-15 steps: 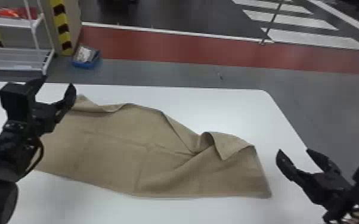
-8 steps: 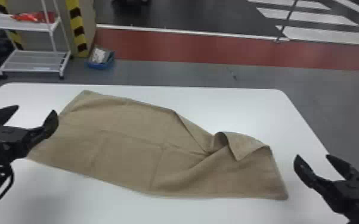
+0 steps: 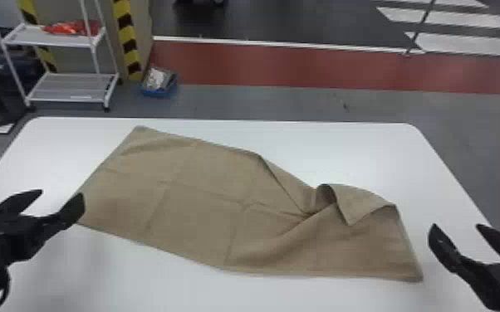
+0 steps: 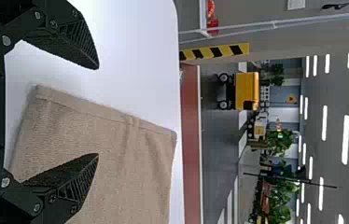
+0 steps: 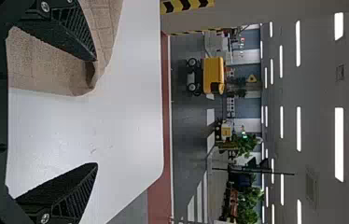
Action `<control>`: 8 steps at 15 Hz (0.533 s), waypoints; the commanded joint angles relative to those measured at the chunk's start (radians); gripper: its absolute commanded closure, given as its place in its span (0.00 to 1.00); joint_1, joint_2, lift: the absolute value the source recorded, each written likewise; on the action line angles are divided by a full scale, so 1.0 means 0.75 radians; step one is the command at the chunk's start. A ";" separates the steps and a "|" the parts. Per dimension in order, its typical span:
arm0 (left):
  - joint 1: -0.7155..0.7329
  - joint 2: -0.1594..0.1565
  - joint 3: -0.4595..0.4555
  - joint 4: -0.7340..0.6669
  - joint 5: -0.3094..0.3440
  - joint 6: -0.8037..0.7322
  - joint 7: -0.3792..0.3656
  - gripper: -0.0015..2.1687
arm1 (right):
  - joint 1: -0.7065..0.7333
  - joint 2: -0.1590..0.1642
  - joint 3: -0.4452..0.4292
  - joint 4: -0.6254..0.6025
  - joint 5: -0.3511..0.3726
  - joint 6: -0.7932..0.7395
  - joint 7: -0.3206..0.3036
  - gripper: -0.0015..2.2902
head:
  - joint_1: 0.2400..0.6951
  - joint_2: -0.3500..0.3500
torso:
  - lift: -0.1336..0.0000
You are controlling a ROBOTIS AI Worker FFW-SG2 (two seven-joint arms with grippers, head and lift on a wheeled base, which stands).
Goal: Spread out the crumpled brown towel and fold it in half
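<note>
Changed against the earlier frames: left gripper [image 3: 63,193], formerly in front of the towel's far left corner, now lower in the head view, beside the towel's left end; that corner, ruffled at first, now in sight and lying nearly flat; the whole scene shifted rightward in the head view. Towel's right-hand fold, as before. Grippers, two: the left, fingers spread wide, nothing between them; right gripper [image 3: 456,225], likewise wide and without a load, just off the towel's right end. Towel, brown, one [image 3: 203,199]: across the middle of the table, left part mostly spread with faint creases, right part bunched, with one turned-over flap [image 3: 361,199]. Table, white, one [image 3: 344,141]. Beyond it: rack, white, one [image 3: 70,87], two shelves visible, red items on the upper; bin, blue, one [image 3: 160,92], on the floor beside a striped post [image 3: 128,39].
</note>
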 commanded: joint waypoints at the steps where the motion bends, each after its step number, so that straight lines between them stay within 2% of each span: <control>1: 0.029 0.000 0.019 -0.025 -0.015 0.043 -0.011 0.13 | 0.009 0.000 -0.012 0.006 -0.009 -0.015 0.004 0.04 | 1.00 0.33 | 0.08; 2: 0.039 0.000 0.019 -0.031 -0.042 0.043 -0.011 0.16 | 0.011 0.000 -0.014 0.008 -0.017 -0.015 0.014 0.04 | 1.00 0.33 | 0.08; 8: 0.043 0.012 0.007 -0.019 -0.115 0.030 -0.047 0.16 | 0.017 0.000 -0.008 0.020 -0.023 -0.032 0.016 0.04 | 1.00 0.34 | 0.08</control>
